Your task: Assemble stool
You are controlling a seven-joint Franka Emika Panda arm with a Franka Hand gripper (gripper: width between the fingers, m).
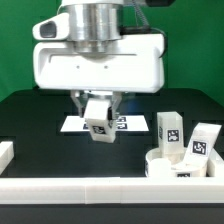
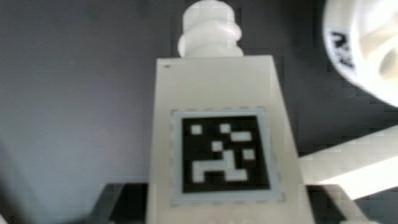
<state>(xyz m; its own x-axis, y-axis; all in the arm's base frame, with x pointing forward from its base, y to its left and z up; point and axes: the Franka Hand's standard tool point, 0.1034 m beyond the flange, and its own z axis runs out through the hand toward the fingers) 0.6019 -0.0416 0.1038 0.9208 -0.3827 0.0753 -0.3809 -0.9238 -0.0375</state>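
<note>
I've got the gripper point(image 1: 96, 104) closed tight on a small blocky white plastic leg point(image 1: 98, 124) with a black-and-white tag, held slightly tilted in front of the marker board point(image 1: 70, 124). The low round white plastic seat point(image 1: 180, 168) sits at the exterior view's right, with two more legs point(image 1: 168, 128) standing up from it.

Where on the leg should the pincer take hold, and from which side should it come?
Probably on the two flat side walls of the leg near its blunt end, coming from that end, opposite the ribbed tip. The walls are flat, so the pads can sit well, and the tip stays free for joining. The pincer holds it so now.
</note>
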